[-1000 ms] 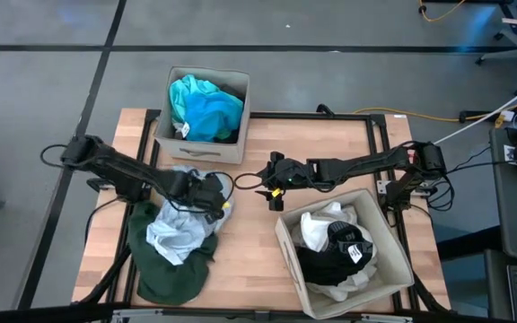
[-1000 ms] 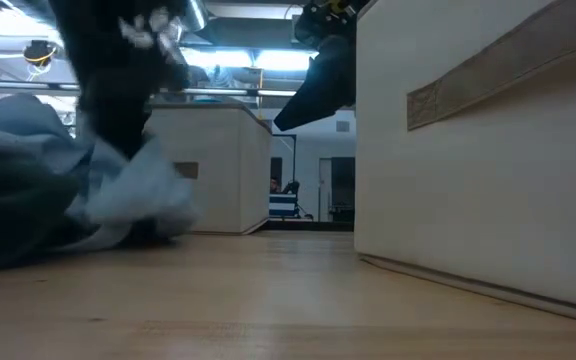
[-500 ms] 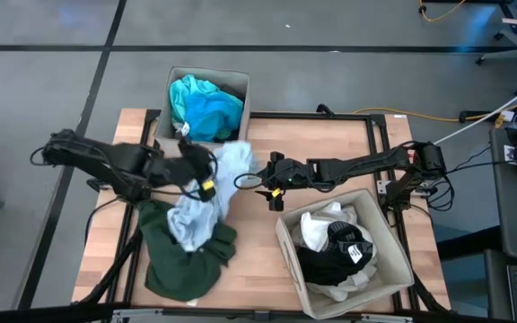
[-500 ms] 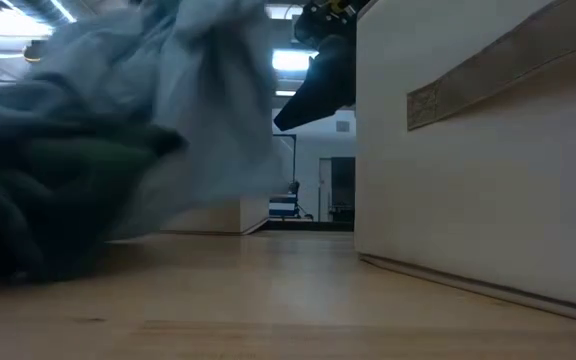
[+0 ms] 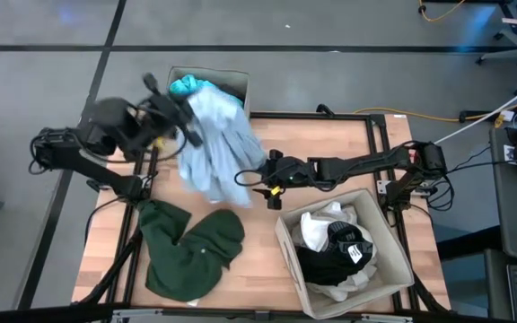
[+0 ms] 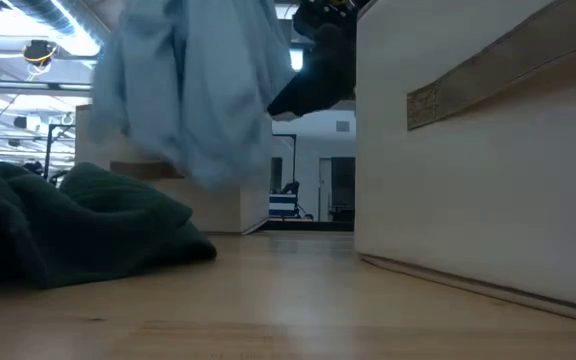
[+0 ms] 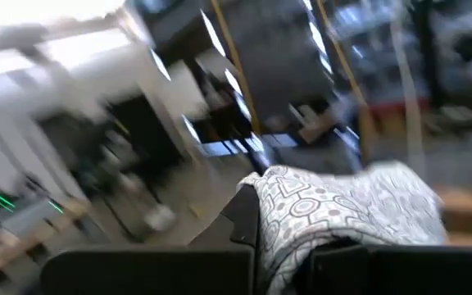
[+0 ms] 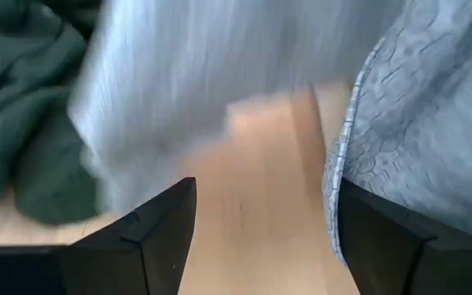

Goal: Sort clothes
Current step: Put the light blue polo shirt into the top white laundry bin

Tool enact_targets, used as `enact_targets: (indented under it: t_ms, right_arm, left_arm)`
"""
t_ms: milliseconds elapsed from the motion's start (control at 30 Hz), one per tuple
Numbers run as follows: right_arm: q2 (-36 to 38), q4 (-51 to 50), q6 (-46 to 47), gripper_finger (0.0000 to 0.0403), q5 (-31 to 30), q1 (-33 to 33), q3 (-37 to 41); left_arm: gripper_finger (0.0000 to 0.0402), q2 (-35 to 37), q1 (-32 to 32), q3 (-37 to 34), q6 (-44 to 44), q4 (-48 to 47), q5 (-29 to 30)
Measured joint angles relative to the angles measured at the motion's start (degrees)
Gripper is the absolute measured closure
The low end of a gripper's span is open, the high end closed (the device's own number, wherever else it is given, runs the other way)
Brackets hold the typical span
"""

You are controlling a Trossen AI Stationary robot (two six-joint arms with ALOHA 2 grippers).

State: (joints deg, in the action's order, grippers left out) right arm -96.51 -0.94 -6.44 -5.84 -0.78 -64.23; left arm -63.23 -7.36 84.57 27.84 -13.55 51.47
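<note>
Hanging from the left gripper (image 5: 179, 121), the pale blue garment (image 5: 218, 148) is clamped between its fingers (image 7: 244, 217) and drapes below them, clear of the table. Right gripper (image 5: 260, 179) hovers fingers apart, the hanging cloth just beyond its tips. Dark green garment (image 5: 187, 251) lies on the table (image 5: 330, 144) below. Farther off, teal clothes (image 5: 185, 86) fill the far box (image 5: 236, 79).
</note>
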Motion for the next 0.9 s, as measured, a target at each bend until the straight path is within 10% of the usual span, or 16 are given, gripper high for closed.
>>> enact_targets:
  t_ms: [300,700,900]
  right_arm:
    - [0.34,6.05,0.77,0.0134,-1.03,0.0,-0.11]
    - [7.74,6.73,-3.23,0.0134,-10.06,0.02,-2.97]
    - [9.15,5.2,-2.47,0.0134,-10.6,0.04,-3.2]
  left_arm:
    - [0.0395,-0.69,10.47,2.06,46.32,51.23,-19.83]
    - [0.0397,-2.67,28.36,2.11,31.34,36.77,-24.95]
    - [0.0394,-6.08,37.24,2.22,22.08,43.68,-37.08]
